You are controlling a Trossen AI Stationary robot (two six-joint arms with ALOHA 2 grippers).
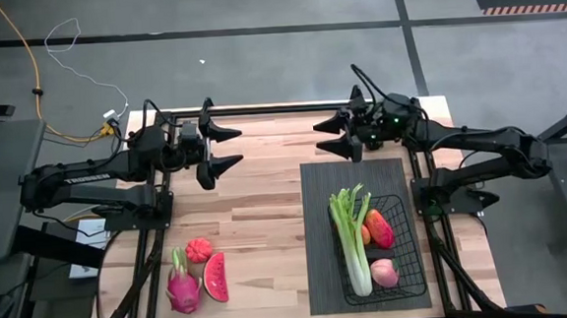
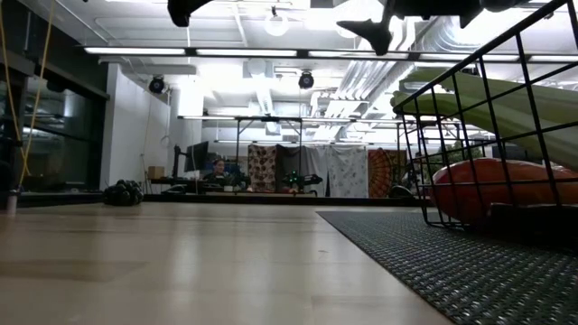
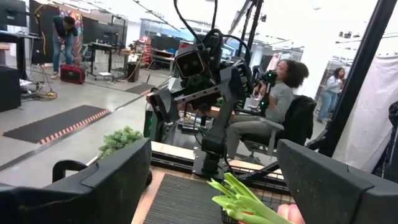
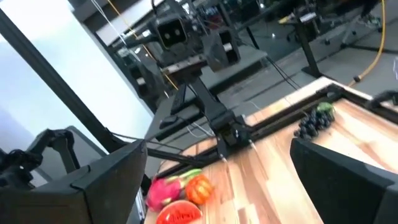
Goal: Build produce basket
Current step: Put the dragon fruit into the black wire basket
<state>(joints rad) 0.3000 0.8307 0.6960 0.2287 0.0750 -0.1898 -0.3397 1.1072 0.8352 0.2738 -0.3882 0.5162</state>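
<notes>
The black wire basket stands on a dark ribbed mat at the table's right. In it lie a green celery bunch, a red-orange mango and a peach. A pink dragon fruit, a watermelon slice and a red-orange fruit lie on the wood at the near left. Dark grapes lie near the far left edge. No eggplant shows. My left gripper and my right gripper hover open above the far side, facing each other.
Bare wood spreads between the left-hand fruit and the mat. In the low view the basket's wire wall rises close at the right with the mango behind it. People sit and stand in the room beyond the table.
</notes>
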